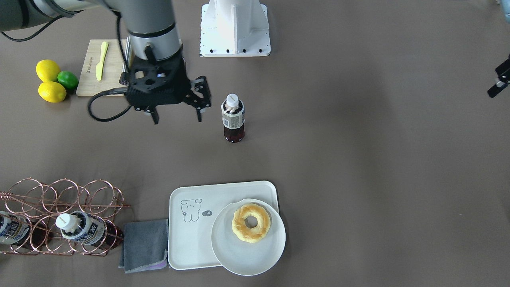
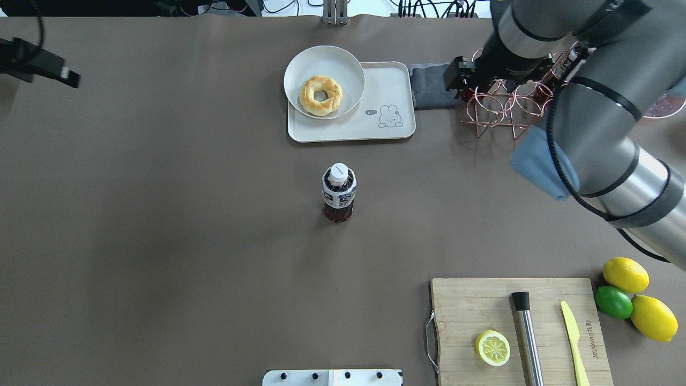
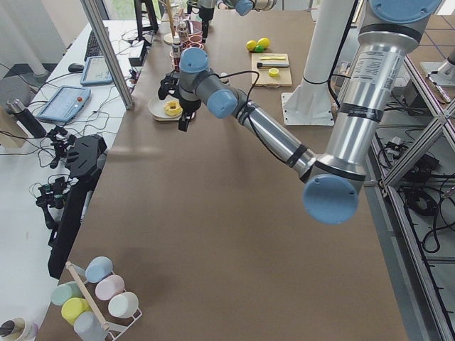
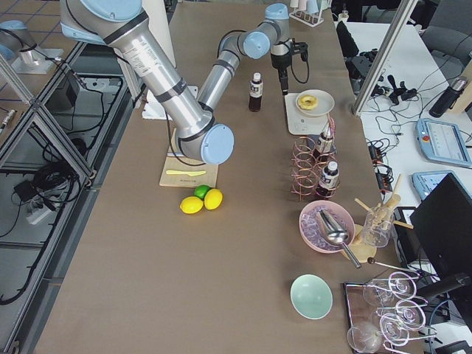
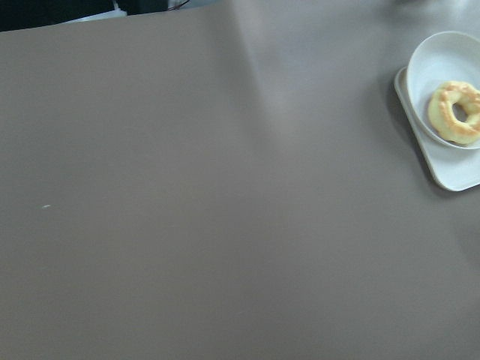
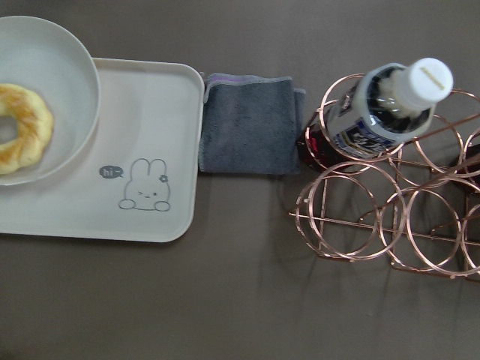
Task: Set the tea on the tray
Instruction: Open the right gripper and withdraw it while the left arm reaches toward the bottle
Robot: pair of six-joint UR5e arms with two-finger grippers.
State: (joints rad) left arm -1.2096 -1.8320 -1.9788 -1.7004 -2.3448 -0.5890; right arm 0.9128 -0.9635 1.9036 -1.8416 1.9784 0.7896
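Observation:
The tea bottle (image 1: 233,119) stands upright alone mid-table, with dark red-brown drink, a white cap and a printed label; it also shows in the overhead view (image 2: 338,195). The white tray (image 1: 187,243) with the grey drawing lies toward the operators' side, apart from the bottle, and shows in the right wrist view (image 6: 142,112). My right gripper (image 1: 177,117) hangs high above the table, open and empty. My left gripper (image 2: 67,78) is raised at the far left; it is open.
A round white plate (image 1: 255,255) with a doughnut (image 1: 251,222) overlaps the tray. A grey cloth (image 1: 145,245) lies beside it. A copper wire rack (image 1: 59,199) holds two more bottles (image 1: 81,229). A wooden cutting board (image 2: 520,327), two lemons and a lime (image 2: 613,301) sit near the robot.

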